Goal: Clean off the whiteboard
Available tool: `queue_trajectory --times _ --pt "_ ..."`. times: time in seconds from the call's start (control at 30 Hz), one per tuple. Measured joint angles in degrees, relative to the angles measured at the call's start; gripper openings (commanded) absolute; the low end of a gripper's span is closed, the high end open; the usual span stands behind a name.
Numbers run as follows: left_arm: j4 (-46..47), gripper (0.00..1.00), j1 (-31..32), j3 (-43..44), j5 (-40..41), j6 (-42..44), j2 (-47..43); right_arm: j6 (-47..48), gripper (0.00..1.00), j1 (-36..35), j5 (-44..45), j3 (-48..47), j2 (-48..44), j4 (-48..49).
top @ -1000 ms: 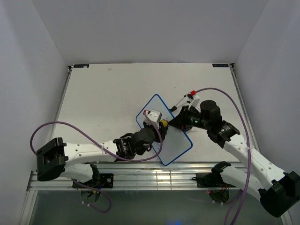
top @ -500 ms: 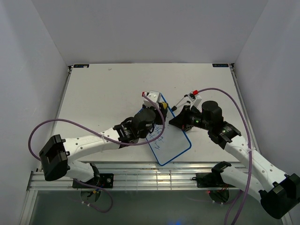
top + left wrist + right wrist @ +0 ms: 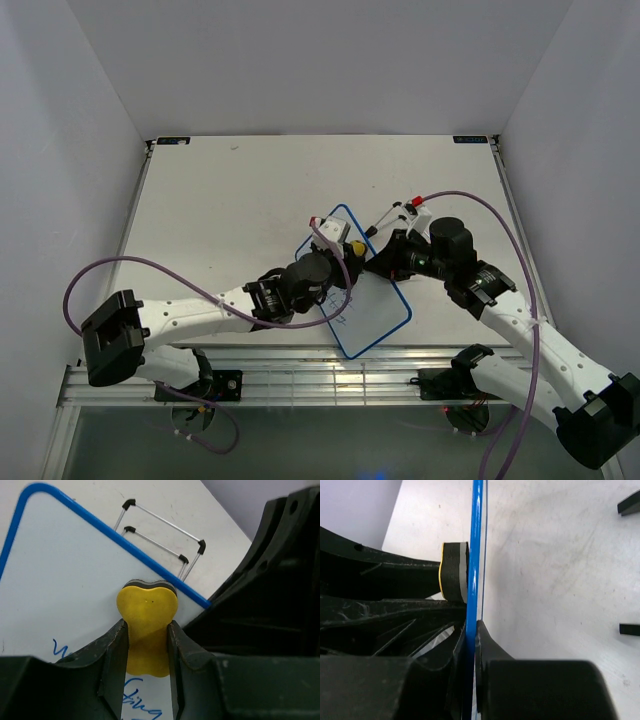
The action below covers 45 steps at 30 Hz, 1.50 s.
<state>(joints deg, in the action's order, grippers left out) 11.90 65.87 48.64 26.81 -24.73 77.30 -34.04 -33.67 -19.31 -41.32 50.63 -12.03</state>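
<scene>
Board: a small rectangular whiteboard (image 3: 378,312) with a thin blue rim is held askew at the lower centre of the overhead view, above the white counter (image 3: 220,200).
Anchor: the right gripper (image 3: 381,262) is clenched on the board's blue rim, seen edge-on in its own camera, apparently to hold the board steady under the rubbing.
Tool: the left gripper (image 3: 146,628) grasps a small yellow foam eraser (image 3: 146,611) by its waist, the dark felt face pressed flat to the board near its upper rim so that a stroke wipes rather than scrapes.
Writing: blue handwriting (image 3: 64,650) shows at the bottom of the left wrist view, below the eraser.
Progress: by the look of it the wiping is under way, with lines left to clear.
</scene>
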Motion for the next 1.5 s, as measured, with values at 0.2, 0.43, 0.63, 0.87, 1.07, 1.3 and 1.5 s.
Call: queue_trajectory --times 0.2,0.43,0.63,0.87,1.07,1.3,1.5 --pt "3.1 0.08 4.0 -7.9 -0.9 -0.7 -2.6 2.1 0.08 -0.3 0.7 0.0 -0.6 -1.0" --pt "2.5 0.10 4.3 -10.3 -0.2 -0.9 -4.8 2.7 0.08 -0.5 -0.5 0.0 -0.5 1.8" --pt "-0.2 0.08 0.4 -7.3 -1.6 -0.7 -5.5 2.4 0.08 -0.4 1.1 0.0 -0.4 7.5" --pt "-1.2 0.07 1.5 -4.9 -1.2 -0.2 -3.2 1.9 0.08 -0.1 3.1 0.0 -0.4 7.7" --pt "-1.7 0.07 5.3 -4.3 0.0 -0.2 -1.1 1.7 0.08 -0.2 3.8 0.9 -0.5 5.7" --pt "-2.6 0.09 5.7 -4.0 1.4 -0.3 -1.1 1.6 0.08 -0.2 3.8 1.0 -0.5 5.3" --pt "-5.0 0.09 2.4 -3.5 -0.2 -2.2 -1.4 2.1 0.08 -0.5 4.5 1.0 -0.4 5.3"
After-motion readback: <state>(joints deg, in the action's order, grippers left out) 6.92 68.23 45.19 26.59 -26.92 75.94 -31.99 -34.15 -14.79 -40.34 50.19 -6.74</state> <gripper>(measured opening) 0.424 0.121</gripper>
